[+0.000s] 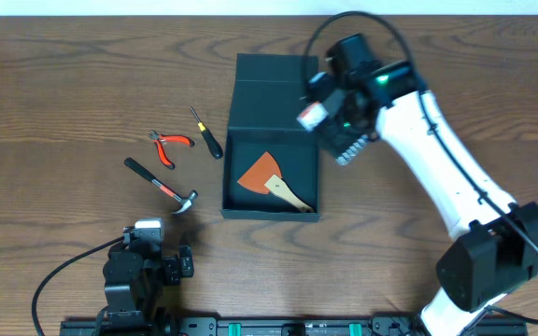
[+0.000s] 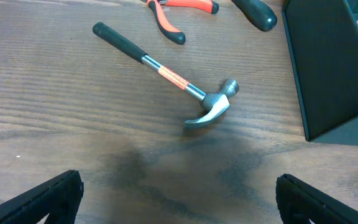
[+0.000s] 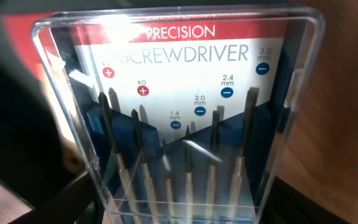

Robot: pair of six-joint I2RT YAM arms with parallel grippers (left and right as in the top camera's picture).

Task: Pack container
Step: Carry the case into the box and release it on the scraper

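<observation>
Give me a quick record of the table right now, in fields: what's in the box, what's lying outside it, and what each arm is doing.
container: open, lid flap folded back
inside container: orange-bladed scraper with a wooden handle
outside, left of container: screwdriver, red-handled pliers, hammer
right gripper: over the container's far right part, jaws shut on a clear-cased precision screwdriver set
left gripper: low over the table, on the near side of the hammer, jaws open, empty
</observation>
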